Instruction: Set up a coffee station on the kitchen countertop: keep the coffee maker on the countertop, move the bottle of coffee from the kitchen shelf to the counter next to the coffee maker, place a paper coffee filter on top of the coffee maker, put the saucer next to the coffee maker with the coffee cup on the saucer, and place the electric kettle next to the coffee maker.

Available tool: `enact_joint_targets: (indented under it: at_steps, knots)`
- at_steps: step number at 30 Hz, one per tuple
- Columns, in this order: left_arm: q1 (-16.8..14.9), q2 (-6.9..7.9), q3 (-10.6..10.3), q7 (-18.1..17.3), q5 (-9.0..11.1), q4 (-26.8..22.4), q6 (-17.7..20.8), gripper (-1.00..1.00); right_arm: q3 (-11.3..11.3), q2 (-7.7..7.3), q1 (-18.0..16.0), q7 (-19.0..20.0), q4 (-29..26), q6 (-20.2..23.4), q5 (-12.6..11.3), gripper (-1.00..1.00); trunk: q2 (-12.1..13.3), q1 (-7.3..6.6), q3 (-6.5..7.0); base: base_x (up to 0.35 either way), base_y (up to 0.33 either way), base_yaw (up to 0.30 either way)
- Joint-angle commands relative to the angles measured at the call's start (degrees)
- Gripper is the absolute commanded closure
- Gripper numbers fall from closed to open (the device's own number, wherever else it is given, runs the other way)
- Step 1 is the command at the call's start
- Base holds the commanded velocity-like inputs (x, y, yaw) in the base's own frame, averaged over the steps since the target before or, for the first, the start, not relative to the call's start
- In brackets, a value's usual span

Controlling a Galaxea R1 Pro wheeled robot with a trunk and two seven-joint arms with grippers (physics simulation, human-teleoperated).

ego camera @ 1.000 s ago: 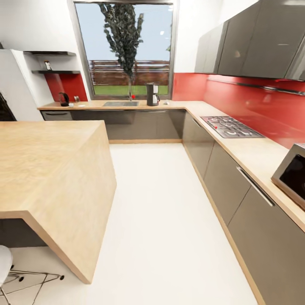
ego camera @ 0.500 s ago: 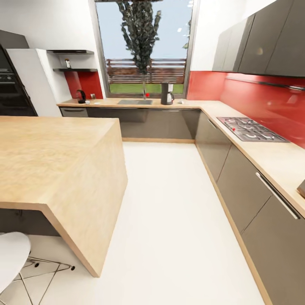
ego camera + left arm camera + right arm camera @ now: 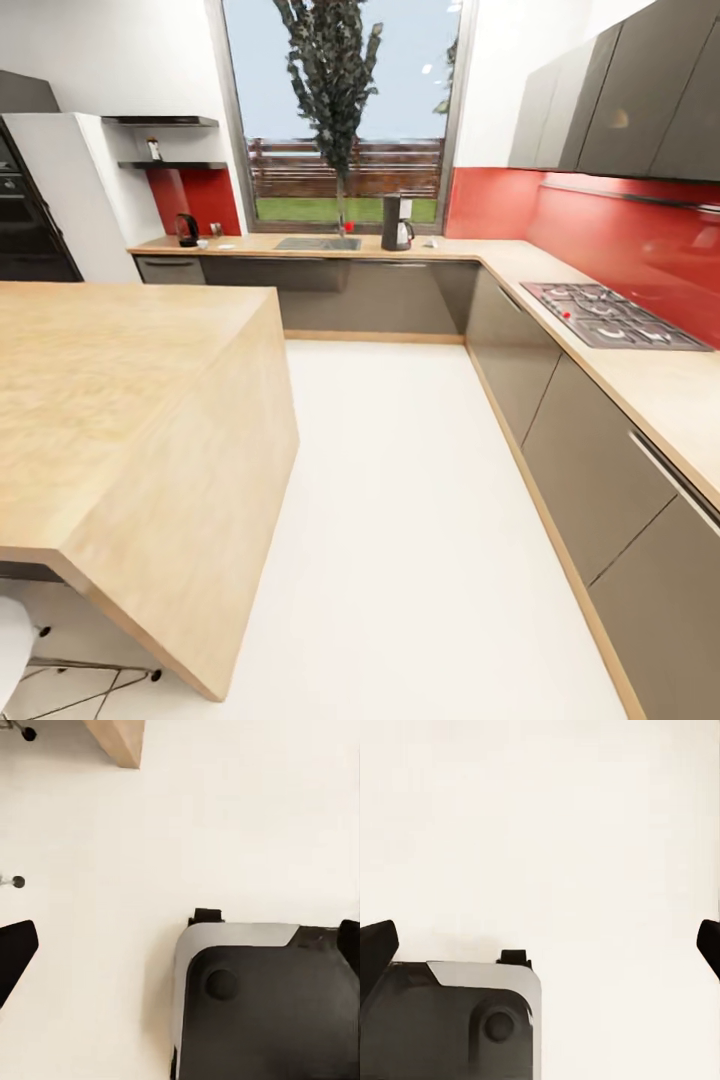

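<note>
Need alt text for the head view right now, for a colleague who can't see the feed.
A kitchen seen from its white floor: the coffee maker stands on the far kitchen countertop beside the window, and the electric kettle sits at the counter's left end below the kitchen shelf. A wooden island fills the left foreground.

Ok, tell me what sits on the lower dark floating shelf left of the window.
One small dark bottle with a pale label stands on the lower dark grey slab shelf. Too small to read its lid or label.
</note>
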Motion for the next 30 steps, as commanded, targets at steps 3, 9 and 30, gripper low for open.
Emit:
enact_joint_targets:
  at_steps: [3,9,30]
  knots:
    - [-1.5,0.01,0.0,-0.2,0.4,-2.4,-0.1,-1.00,0.0,0.02,0.0,0.0,-2.7,0.0,0.0,-1.00,-0.1,0.06,-0.11,0.338,0.000,0.000]
    - [-3.1,-0.19,-0.3,-0.1,-0.1,-3.0,-0.8,-1.00,-0.1,0.03,0.0,0.0,-3.4,-0.2,0.0,-1.00,-0.1,0.06,-0.11,0.330,-0.079,0.000]
    - [-2.5,0.26,0.0,-0.6,0.3,-2.7,-1.1,-1.00,-0.1,0.21,0.0,0.0,2.3,-1.8,0.0,-1.00,-0.1,0.06,-0.11,0.324,-0.080,0.000]
